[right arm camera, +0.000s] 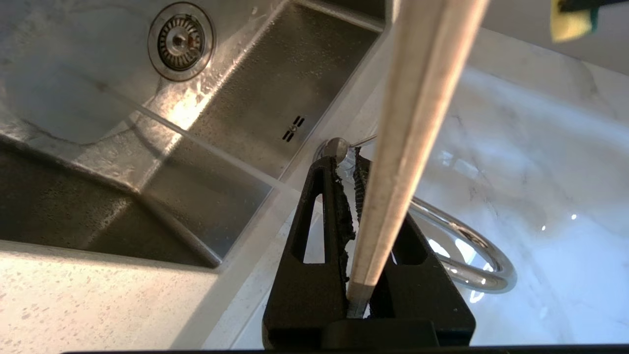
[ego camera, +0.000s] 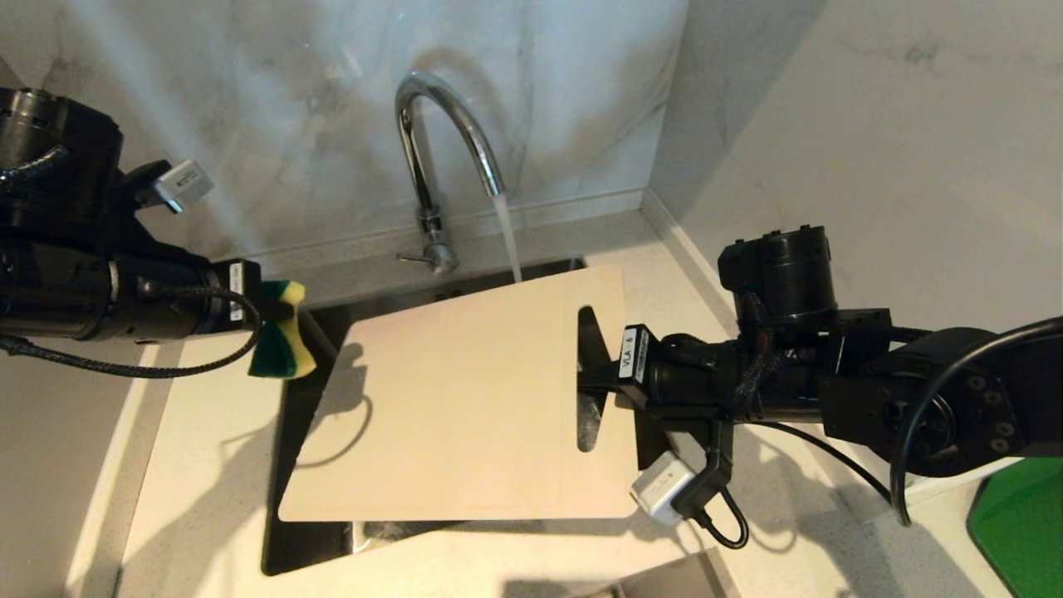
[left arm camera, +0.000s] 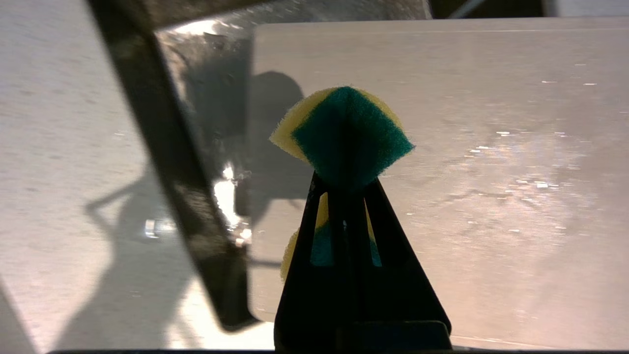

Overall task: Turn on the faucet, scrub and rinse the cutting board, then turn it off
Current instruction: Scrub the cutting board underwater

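Nearest the robot: white countertop [ego camera: 208, 548] w/ a green item [ego camera: 1021, 523] at the right edge, well clear of the work. Cutting board [ego camera: 465, 399] is held over the steel sink [ego camera: 286, 465], far edge tipped up toward the tap. Right gripper [ego camera: 600, 384] is clamped on the board's edge at the handle slot; right wrist view shows both fingers pinching the thin board. Left gripper [ego camera: 278, 320] is closed tight on a yellow-green sponge [ego camera: 282, 332], hovering just off the board's left edge, apart from the surface. Behind, the faucet [ego camera: 440, 158] is running, stream landing in the sink behind the board's far edge; side lever [ego camera: 413, 258] points left.

Progress, as I judge it: tap on = done, board wetted. Left: scrub, rinse, tap off. Nothing blocks the sponge's path; the spout arch sits close above the board's far edge.
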Robot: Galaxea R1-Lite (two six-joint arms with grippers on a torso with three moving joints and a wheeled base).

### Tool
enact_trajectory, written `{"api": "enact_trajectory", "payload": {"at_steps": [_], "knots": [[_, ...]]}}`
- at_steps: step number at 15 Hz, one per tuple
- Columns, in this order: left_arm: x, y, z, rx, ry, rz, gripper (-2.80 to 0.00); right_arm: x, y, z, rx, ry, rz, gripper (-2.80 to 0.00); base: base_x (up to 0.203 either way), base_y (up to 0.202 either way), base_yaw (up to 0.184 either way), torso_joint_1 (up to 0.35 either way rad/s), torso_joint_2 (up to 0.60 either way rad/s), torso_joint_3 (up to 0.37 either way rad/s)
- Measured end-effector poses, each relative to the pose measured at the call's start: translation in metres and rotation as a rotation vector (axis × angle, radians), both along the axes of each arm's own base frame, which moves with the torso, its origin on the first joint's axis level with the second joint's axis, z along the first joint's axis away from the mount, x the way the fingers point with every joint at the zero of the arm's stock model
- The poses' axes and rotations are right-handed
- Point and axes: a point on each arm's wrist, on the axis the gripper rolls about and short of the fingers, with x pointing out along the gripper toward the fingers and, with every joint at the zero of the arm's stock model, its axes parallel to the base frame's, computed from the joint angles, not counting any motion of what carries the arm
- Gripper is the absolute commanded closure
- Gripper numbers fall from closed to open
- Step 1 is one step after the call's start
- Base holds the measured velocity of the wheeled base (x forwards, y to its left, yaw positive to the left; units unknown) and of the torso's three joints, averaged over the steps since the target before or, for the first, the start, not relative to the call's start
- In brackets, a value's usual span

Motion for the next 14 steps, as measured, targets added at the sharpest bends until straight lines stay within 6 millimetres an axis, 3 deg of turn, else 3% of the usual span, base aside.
{"api": "enact_trajectory", "payload": {"at_steps": [10,14], "knots": [[0.013,-0.062,0.013,-0.104,0.063,-0.106,0.0,-0.024,0.038,-0.004,-0.009,0.011,0.144,0.0,0.0,0.0,0.0,0.0,0.0,0.0],[0.023,-0.079,0.004,-0.096,0.087,-0.128,0.0,-0.034,0.04,-0.01,-0.024,0.031,0.166,0.0,0.0,0.0,0.0,0.0,0.0,0.0]]}}
